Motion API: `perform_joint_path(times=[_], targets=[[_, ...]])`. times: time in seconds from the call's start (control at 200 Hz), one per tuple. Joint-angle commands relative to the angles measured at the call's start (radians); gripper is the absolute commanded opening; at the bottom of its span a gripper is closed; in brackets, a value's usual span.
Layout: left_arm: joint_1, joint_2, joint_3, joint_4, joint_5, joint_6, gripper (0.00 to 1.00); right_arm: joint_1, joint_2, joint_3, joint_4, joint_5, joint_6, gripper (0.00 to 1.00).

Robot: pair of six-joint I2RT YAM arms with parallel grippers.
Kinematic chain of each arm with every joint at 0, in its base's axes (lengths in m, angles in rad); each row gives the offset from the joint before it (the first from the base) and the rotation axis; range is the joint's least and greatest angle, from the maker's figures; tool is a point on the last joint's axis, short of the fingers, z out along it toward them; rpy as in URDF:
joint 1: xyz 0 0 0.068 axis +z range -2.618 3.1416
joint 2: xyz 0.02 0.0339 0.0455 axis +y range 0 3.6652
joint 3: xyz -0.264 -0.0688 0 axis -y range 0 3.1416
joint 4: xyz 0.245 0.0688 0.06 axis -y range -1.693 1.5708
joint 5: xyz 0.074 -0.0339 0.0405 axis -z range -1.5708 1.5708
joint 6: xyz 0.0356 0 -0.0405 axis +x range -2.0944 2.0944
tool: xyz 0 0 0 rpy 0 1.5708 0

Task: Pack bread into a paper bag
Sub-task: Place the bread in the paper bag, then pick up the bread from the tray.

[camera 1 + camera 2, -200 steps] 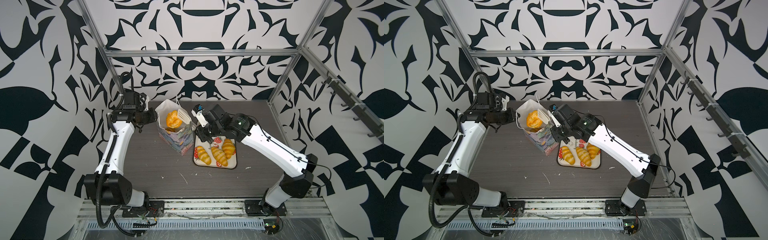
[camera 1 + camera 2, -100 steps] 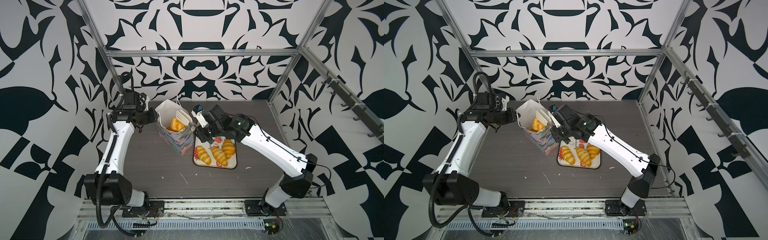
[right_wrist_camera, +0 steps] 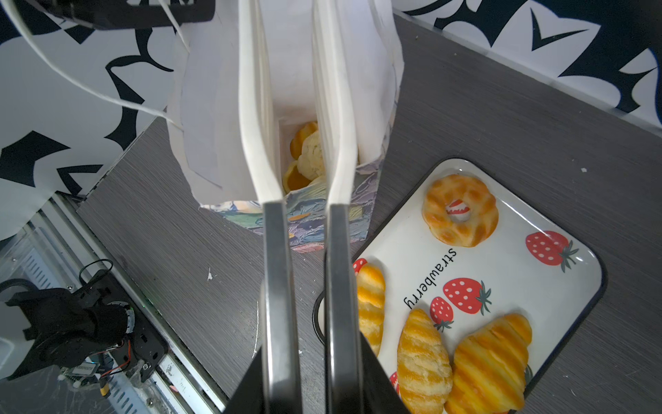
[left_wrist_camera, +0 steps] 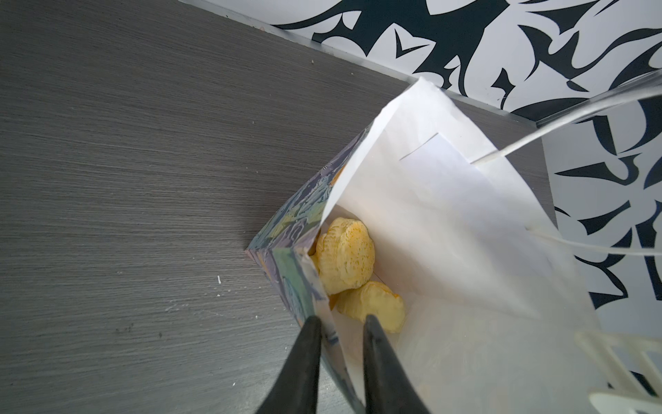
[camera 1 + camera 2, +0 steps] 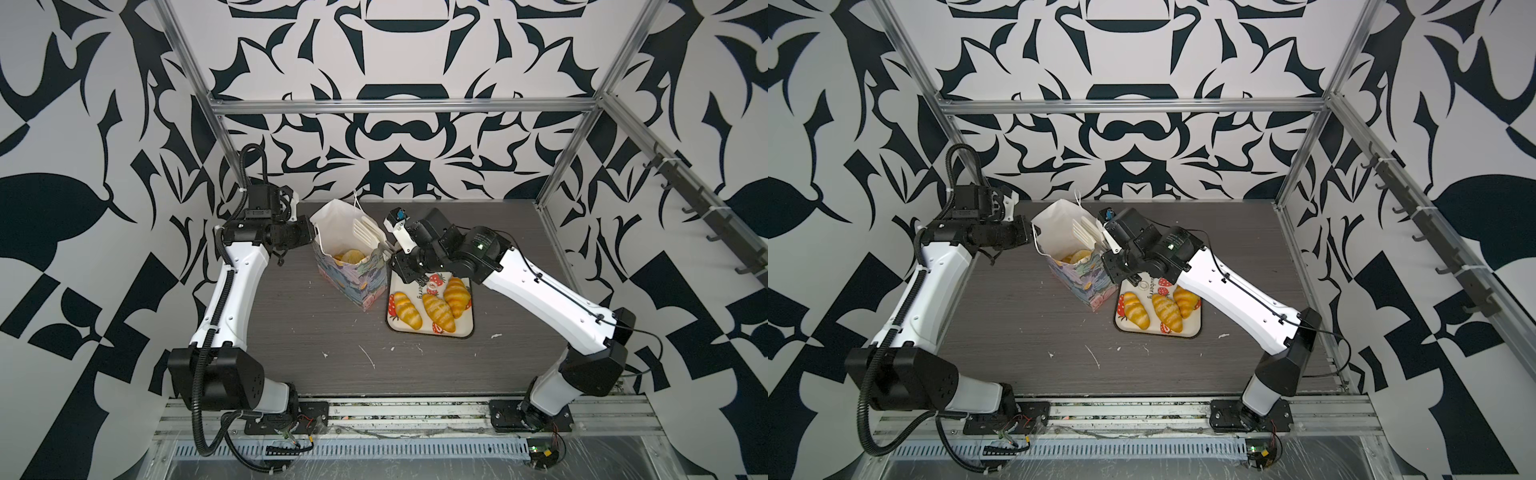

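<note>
1. Standing on its base toward the far middle of the table (image 5: 316,332), the paper bag (image 5: 353,278) (image 5: 1084,286) has its mouth open. It is white inside and floral-printed outside, with thin cord handles (image 4: 573,107) at the rim.
2. Bread (image 5: 351,255) (image 5: 1077,257) already packed: several golden pastries lie at the bottom of the bag (image 4: 345,256) (image 3: 313,157). Their number cannot be told.
3. Left gripper (image 5: 309,235) (image 4: 340,319), at the left rim of the bag. Its black fingers (image 4: 308,358) are clenched on the bag wall, one outside on the print and one inside on the white lining.
4. Right gripper (image 5: 368,232), reaching from the right over the bag mouth. It holds tongs, whose long white ends (image 3: 256,125) are parted and grasp nothing. The gap between them is empty, and the packed pastries show through it.
5. Tray (image 5: 432,334) (image 5: 1158,330) (image 3: 401,247): cream, printed with red strawberries and the word "strawberry". It lies on the table just right of the bag and a little nearer. Whether bag and tray touch cannot be told.
6. Unpacked bread on the tray: three croissants (image 5: 438,311) (image 5: 1167,311) (image 3: 422,362) lie side by side at the near end. One ring-shaped bun (image 3: 460,209) sits at the far end. In both top views the bun is hidden under the right arm (image 5: 540,291).
</note>
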Motion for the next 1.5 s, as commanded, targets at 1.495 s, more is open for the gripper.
perform_joint_path(times=[1.495], targets=[[-0.002, -0.019, -0.009, -0.028, 0.002, -0.001, 0.25, -0.446, -0.186, -0.311, 0.127, -0.071, 0.033, 0.35]])
